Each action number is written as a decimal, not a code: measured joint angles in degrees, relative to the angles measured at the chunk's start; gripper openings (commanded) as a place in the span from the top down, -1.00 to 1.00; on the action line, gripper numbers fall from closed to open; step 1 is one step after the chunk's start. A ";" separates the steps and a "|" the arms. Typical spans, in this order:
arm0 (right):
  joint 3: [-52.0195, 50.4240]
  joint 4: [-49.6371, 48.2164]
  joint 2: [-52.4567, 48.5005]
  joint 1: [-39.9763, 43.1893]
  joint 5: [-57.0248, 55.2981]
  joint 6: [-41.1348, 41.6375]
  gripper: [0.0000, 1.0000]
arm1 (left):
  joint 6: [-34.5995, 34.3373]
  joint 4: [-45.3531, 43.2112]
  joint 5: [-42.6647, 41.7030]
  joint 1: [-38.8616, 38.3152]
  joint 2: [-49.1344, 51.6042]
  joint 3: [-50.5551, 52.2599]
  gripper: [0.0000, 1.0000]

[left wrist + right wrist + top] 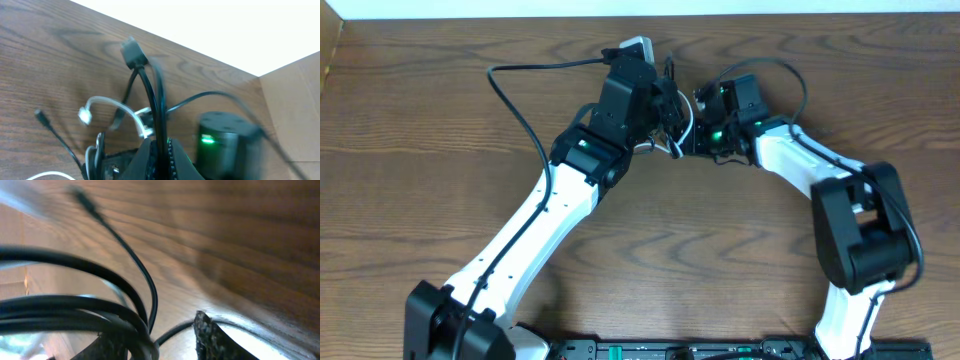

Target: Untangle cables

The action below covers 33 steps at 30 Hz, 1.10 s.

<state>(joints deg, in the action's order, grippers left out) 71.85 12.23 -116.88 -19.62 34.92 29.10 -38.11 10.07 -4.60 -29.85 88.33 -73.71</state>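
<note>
The two arms meet at the far middle of the table, with the tangle between them. My left gripper point(668, 110) point(161, 144) is shut on the black cable point(149, 90), which rises from the jaws to its plug. The white cable point(107, 101) point(687, 122) arches just left of it, its small plug hanging free. A thin black plug end point(40, 114) sticks out in the air to the left. My right gripper point(703, 126) point(155, 330) has its fingers apart. Black cable loops point(75, 266) lie over its left finger, and one strand runs between the fingers.
The wooden table's point(440, 130) far edge meets a white surface point(225, 30) just behind the grippers. A wooden side panel point(295, 100) stands at the right. The left arm's own thick black wire point(510, 95) loops out over the table at the far left.
</note>
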 measured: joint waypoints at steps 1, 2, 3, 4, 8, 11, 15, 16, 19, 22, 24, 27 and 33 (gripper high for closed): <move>0.00 -0.09 -0.87 0.04 0.02 0.98 0.30 | -0.04 0.04 -0.02 0.00 -0.44 0.13 0.85; 0.00 -0.13 -1.70 0.20 0.13 1.68 0.32 | -0.09 0.11 0.00 0.00 -0.85 0.28 0.85; 0.02 -0.22 -2.73 0.59 0.39 2.91 0.32 | -0.24 0.33 0.04 0.00 -1.55 0.72 0.85; 0.09 -0.20 -2.99 0.83 0.66 3.52 0.32 | -0.24 0.39 0.31 -0.04 -2.14 1.11 0.85; 0.61 -0.17 -3.02 1.90 1.44 4.68 0.36 | -0.04 0.98 2.60 -0.13 -5.53 1.84 0.85; 0.68 0.22 -3.23 2.36 0.90 4.85 0.38 | 0.90 0.81 4.28 -0.15 -8.41 1.84 0.85; 0.68 0.33 -3.82 2.67 0.22 4.85 0.47 | 1.33 3.54 5.60 -0.15 -11.23 1.36 0.85; 0.68 0.35 -3.82 2.67 0.22 4.81 0.48 | 1.49 4.59 5.90 -0.15 -11.19 1.11 0.85; 0.66 0.39 -3.87 2.67 0.17 4.74 0.60 | 1.97 6.71 6.36 -0.15 -8.96 1.07 0.85; 0.66 0.44 -4.07 2.67 0.24 4.31 0.65 | 2.01 7.56 6.47 -0.15 -5.27 1.07 0.84; 0.66 0.57 -4.20 2.67 0.66 3.91 0.66 | 2.03 7.76 6.47 -0.15 -2.91 1.07 0.66; 0.66 0.83 -4.26 2.67 1.22 3.30 0.66 | 2.23 7.76 6.47 -0.15 0.31 1.07 0.01; 0.66 1.20 -4.26 2.67 1.55 2.69 0.65 | 2.56 7.76 7.58 -0.15 3.48 1.07 -0.50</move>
<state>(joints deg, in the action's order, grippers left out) 72.51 13.43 -121.14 -16.95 36.47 31.79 -35.55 17.82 2.98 -30.00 91.81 -72.64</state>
